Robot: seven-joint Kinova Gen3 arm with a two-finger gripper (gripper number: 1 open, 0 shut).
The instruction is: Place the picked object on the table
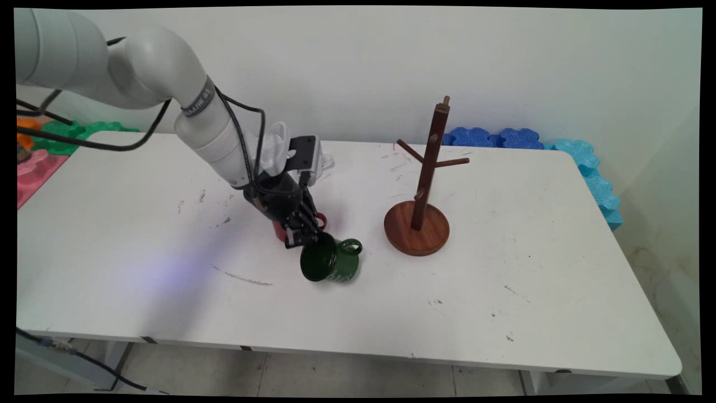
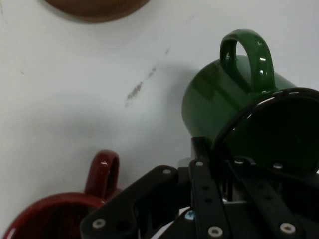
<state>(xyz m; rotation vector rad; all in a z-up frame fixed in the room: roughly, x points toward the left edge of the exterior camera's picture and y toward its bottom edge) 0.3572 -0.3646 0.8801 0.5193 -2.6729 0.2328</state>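
Green mug (image 1: 329,261) tipped on its side, rim pinched by gripper (image 1: 305,238); red mug (image 2: 60,209) just behind

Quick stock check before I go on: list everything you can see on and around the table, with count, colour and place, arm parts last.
green mug: 1, dark green, table centre, tilted with its mouth toward the camera, rim in the gripper
red mug: 1, dark red, just behind the green mug, mostly hidden by the gripper
mug tree: 1, brown wood, round base, right of the mugs
foam mats: several, blue, green, pink, orange, behind the table's far corners
table: 1, white, scuffed
gripper: 1, black, jaws shut on the green mug's rim
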